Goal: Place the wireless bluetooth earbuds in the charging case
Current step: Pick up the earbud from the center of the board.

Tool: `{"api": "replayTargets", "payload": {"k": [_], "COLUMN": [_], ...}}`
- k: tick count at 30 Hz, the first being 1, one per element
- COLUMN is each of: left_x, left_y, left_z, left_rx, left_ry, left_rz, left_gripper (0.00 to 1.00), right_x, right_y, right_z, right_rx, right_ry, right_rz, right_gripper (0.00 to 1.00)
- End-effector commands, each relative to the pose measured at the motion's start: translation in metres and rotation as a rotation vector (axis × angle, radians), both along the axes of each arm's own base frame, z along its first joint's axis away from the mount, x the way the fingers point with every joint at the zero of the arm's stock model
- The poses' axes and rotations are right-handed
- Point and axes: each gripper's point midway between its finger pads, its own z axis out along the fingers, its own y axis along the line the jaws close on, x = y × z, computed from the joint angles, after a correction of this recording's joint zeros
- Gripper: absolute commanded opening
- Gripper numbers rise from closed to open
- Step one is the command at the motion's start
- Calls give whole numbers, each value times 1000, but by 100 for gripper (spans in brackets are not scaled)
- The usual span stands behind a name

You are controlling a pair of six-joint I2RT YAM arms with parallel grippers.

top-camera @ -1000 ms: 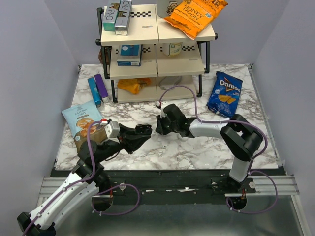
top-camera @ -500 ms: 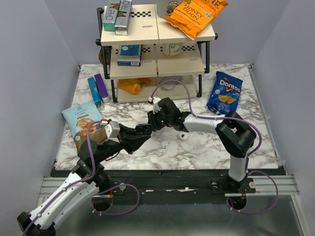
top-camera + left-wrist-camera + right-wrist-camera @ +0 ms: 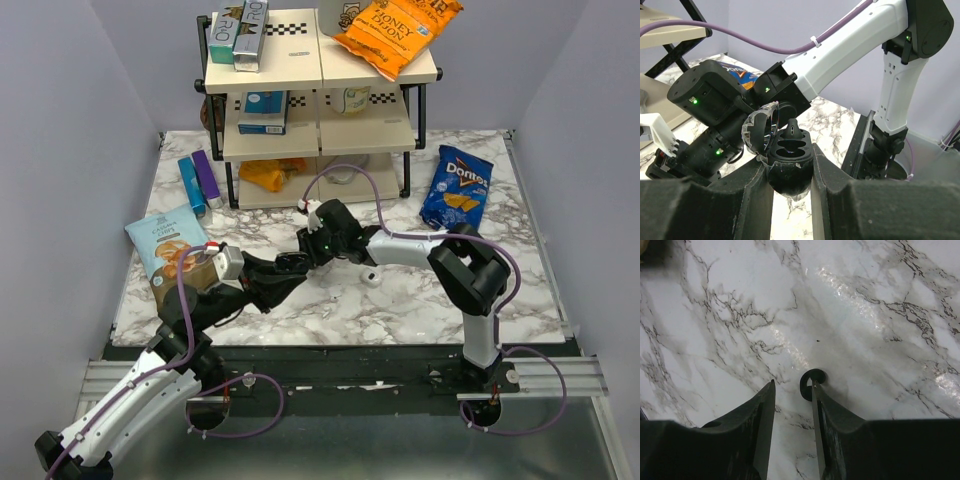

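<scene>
One earbud (image 3: 791,129) stands in the open charging case (image 3: 790,175) clamped by left jaws; right jaws, parted, hang low over the table.

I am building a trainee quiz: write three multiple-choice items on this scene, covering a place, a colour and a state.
1. Where is the charging case? A in a drawer; B between the fingers of the left gripper; C in a bowl.
2. The Doritos bag is: A blue; B green; C red.
3. The case's lid is: A shut; B open; C missing.
B: fingers clamp it in the left wrist view. A: blue in the top view. B: lid tilted back, an earbud standing inside.
</scene>
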Motion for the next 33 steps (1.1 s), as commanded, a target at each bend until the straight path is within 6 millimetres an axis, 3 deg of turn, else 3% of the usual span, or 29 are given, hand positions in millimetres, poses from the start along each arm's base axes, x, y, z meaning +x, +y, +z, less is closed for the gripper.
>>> {"api": "replayTargets", "payload": {"k": [1, 16, 29, 33], "left_x": [1, 1, 0, 0], "left_y": [-1, 0, 0, 0], "left_z": [3, 4, 4, 4], "left_rx": [-6, -12, -15, -17], "left_ry": [0, 0, 3, 3], "left_rz": [4, 8, 8, 8], "left_gripper": [0, 0, 0, 0], "right_x": [1, 4, 12, 11], "right_y": [0, -12, -18, -18], "right_z": [-11, -27, -25, -17], "right_rx": [-37, -96, -113, -96], "right_ry": [1, 5, -20, -44], "right_rz": [2, -48, -90, -69], "right_gripper": [44, 47, 40, 45]}}
